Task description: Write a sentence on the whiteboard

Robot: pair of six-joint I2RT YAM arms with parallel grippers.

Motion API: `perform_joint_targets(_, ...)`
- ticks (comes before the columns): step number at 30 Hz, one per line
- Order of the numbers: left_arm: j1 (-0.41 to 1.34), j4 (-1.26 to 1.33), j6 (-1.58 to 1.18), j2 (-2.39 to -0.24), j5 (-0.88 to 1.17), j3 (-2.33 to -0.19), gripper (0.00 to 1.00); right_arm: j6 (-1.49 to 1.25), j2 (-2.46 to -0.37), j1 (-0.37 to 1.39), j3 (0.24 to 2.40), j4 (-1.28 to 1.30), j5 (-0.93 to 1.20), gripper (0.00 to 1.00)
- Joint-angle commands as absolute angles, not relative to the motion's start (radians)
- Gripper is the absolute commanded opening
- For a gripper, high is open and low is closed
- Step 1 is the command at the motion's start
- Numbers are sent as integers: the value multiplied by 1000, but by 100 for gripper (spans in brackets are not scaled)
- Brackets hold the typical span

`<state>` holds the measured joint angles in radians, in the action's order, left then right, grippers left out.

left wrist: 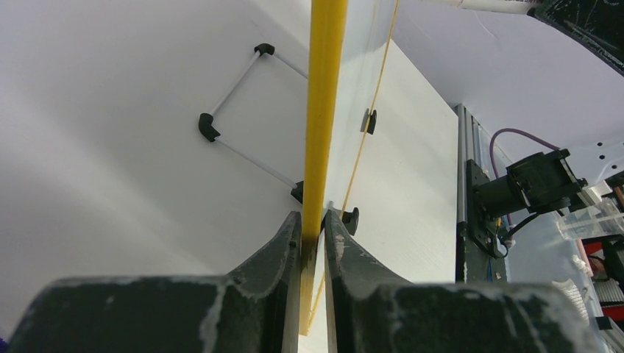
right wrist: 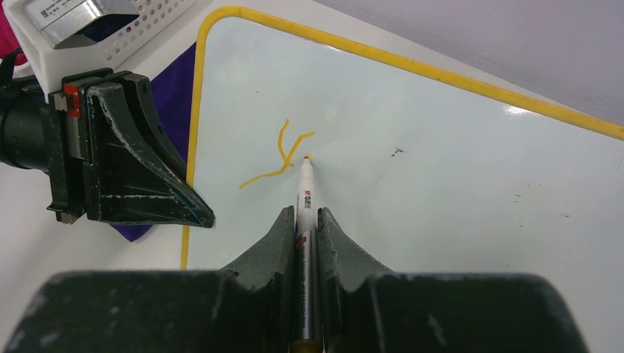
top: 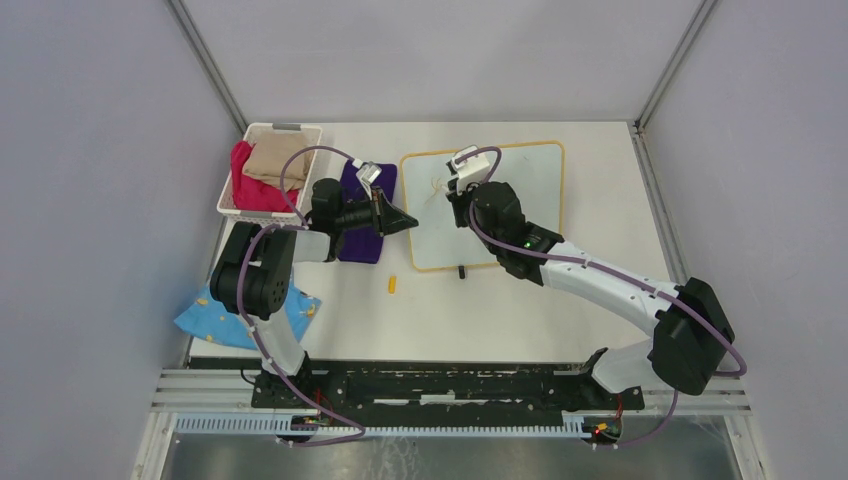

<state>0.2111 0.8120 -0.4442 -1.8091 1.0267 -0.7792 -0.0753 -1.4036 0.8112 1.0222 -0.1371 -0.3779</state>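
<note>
The right gripper [right wrist: 305, 215] is clamped on a marker [right wrist: 305, 187] touching the whiteboard [right wrist: 441, 169]; the board's frame is pinched by the left gripper [left wrist: 313, 220].

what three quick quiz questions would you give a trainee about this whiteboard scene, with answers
1. True or false: the left gripper is clamped on the yellow frame at the edge of the whiteboard.
2. What does the right gripper hold? A) an eraser B) a marker C) a cloth
3. How many finished words can be read on the board, beyond the first strokes at the marker's tip?

Key: 1 true. 2 B. 3 zero; only a few y-like orange lines are drawn so far.
</note>
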Motion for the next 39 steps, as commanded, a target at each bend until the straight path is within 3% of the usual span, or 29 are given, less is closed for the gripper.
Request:
perform_joint_targets(1, 215, 759, -364, -1789, 994, -787, 2, -57, -1387, 811, 1021, -112, -398, 0)
perform_joint_targets(39, 225, 725, -337, -1787, 990, -792, 2, -39, -1381, 799, 1082, -99, -433, 0)
